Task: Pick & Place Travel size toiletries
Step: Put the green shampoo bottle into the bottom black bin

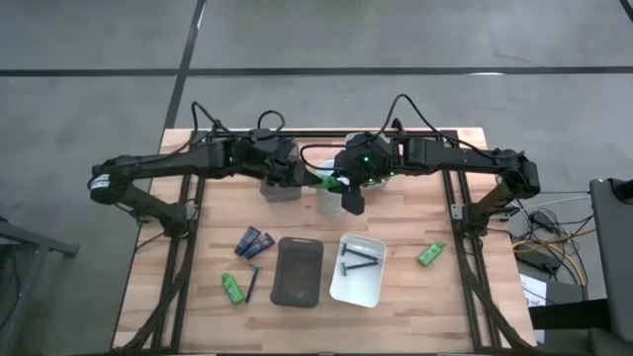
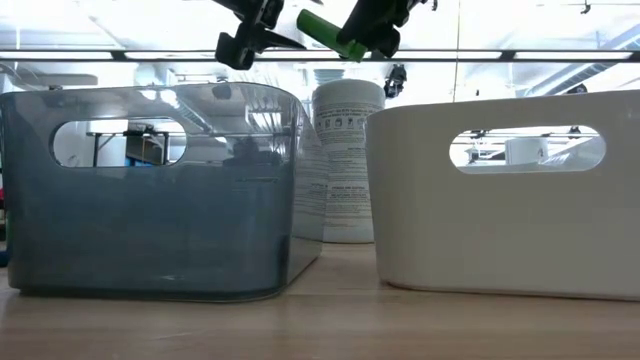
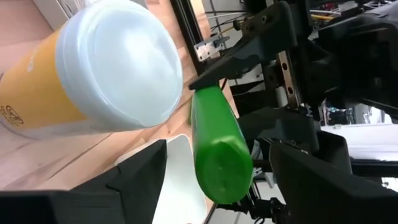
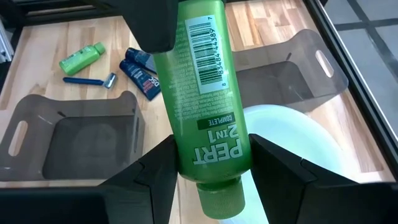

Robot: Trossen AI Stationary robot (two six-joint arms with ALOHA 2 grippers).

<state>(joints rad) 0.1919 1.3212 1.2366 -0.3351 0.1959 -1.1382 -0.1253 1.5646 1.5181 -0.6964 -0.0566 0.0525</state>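
- Green bottle (image 4: 205, 118) is pinched between the right gripper (image 4: 208, 165) fingers, high above the table's middle, over the white cylinder (image 2: 345, 160).
- Left gripper (image 3: 217, 177) sits spread wide around the bottle's end, in my judgement ready for a handover.
- Risk: if right lets go before left clamps, the bottle could drop onto the cylinder and bounce away.
- Risk: a grip on the rounded end may slip.
- Risk: the two grippers are close enough to collide.

The two tubes (image 1: 254, 241) lie side by side, left of the dark tray (image 1: 298, 272). The white tray (image 1: 358, 270) sits right of that tray, with two razors (image 1: 358, 256) in it. One bottle (image 1: 429, 255) lies right of the white tray.
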